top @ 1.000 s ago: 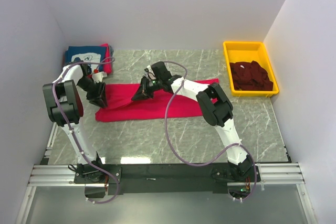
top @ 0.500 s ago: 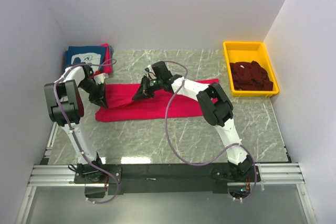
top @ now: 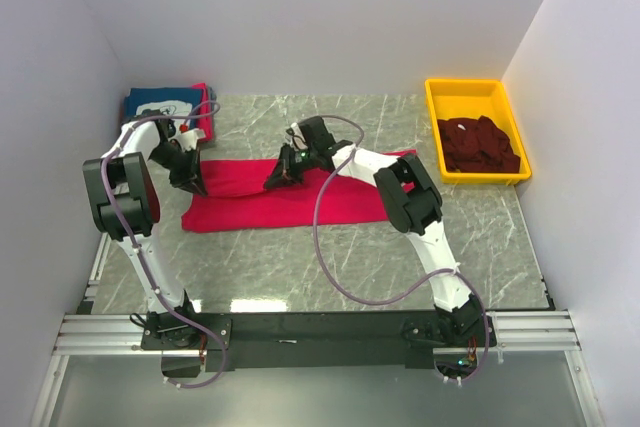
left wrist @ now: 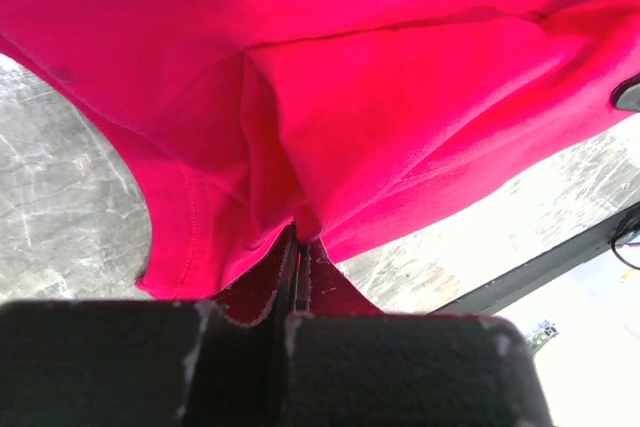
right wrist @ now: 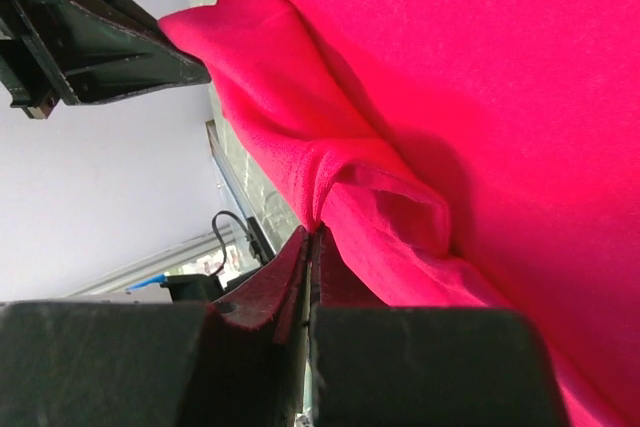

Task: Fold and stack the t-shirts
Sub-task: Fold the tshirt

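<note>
At mid-table the red t-shirt point(top: 290, 202) is lying with its long axis running 9 to 3 o'clock. You are pinching a fold along its middle: left gripper point(top: 193, 185) at the 9 o'clock end, right gripper point(top: 276, 179) near centre, both clamped on cloth. Beyond, the folded stack point(top: 165, 105) is sitting at 11 o'clock, nearer your left gripper.

The left gripper point(left wrist: 297, 245) has closed. Its jaws stood apart a second ago and now pinch a fold of the red t-shirt point(top: 310, 202) between the fingertips. The left wrist has shifted slightly toward the far side. The right gripper point(top: 281, 175) has moved a little to the right and away from the left gripper, carrying its pinched fold of cloth along.
</note>
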`<state>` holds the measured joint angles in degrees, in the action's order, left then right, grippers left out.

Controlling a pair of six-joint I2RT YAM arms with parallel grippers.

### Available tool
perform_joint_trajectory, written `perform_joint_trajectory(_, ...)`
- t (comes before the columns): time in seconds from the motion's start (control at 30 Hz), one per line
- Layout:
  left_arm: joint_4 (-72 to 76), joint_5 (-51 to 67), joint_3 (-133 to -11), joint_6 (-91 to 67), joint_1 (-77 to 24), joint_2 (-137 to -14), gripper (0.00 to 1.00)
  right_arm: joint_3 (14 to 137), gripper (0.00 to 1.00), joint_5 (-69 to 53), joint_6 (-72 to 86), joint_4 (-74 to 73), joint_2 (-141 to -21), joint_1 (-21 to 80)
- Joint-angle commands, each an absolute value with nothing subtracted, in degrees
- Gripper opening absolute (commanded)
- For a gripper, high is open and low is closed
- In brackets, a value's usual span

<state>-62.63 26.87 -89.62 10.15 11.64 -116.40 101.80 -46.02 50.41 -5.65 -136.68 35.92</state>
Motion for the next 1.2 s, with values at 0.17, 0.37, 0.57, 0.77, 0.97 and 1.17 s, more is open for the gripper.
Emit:
perform_joint_trajectory(0.17,-62.93,25.85,-85.44,10.81,11.51,-114.79,0.01,101.43,0.00,-47.90,49.31,-5.19,-136.93,36.21)
perform_joint_trajectory(0.37,-61.26,24.79,-83.58,9.93,11.51,-114.79,0.06,101.34,0.00,-46.24,47.64,-8.08,-137.55,37.35)
perform_joint_trajectory(0.57,-61.70,27.14,-85.08,11.33,12.74,-112.51,0.33,102.30,0.35,-45.70,42.11,-15.11,-136.94,36.48)
perform_joint_trajectory(0.77,-58.02,36.38,-84.38,12.57,13.19,-103.37,0.38,100.11,0.52,-44.21,33.94,-17.93,-126.49,36.56)
perform_joint_trajectory(0.97,-52.66,41.21,-80.69,7.75,9.93,-102.92,0.22,103.53,0.36,-48.84,29.35,-18.64,-125.24,36.12)
perform_joint_trajectory(1.17,-44.83,45.52,-77.08,2.64,9.84,-106.26,0.14,109.42,0.30,-56.07,39.19,-7.83,-133.14,38.93)
